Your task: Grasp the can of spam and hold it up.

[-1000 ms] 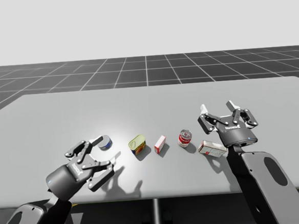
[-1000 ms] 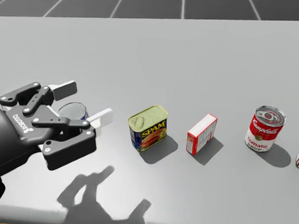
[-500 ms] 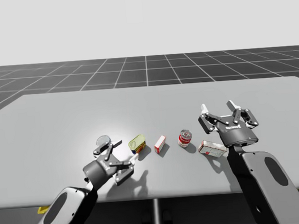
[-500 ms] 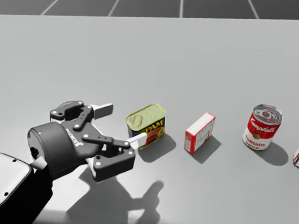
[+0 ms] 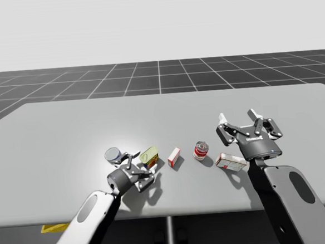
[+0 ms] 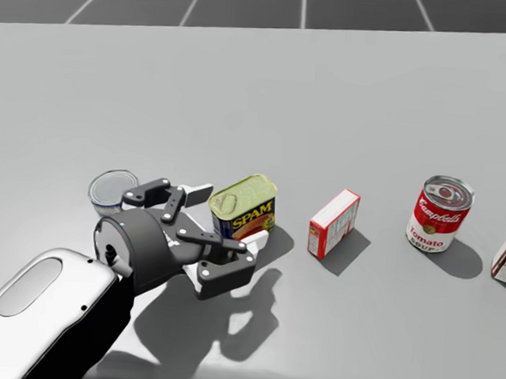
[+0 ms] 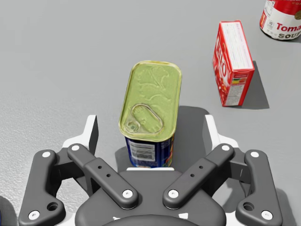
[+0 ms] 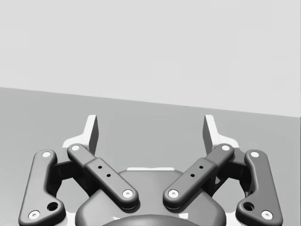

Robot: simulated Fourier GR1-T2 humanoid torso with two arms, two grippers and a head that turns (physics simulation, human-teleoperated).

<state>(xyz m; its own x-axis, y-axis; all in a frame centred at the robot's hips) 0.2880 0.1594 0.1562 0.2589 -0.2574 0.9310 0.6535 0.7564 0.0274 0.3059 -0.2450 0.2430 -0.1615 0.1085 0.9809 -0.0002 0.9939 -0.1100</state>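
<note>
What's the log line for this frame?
stage: pre-grasp | left hand: open, straddling blue rectangular can, not touching | right hand: open, empty | can: standing on table

smooth matt grey tabletop (image 5: 68, 123). rectangular blue can with gold lid (image 7: 150, 101): lid is satin metal, wall is glossy print. small red-and-white box (image 7: 233, 56): matt card. round red-and-white can (image 6: 440, 216): shiny metal top. left pincer (image 7: 150, 134): matt dark plastic links, bright metal rivets, white plastic fingers (image 7: 92, 134).

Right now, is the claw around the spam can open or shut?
Open. My left gripper has a finger each side of the spam can, gaps showing, touching neither.
</note>
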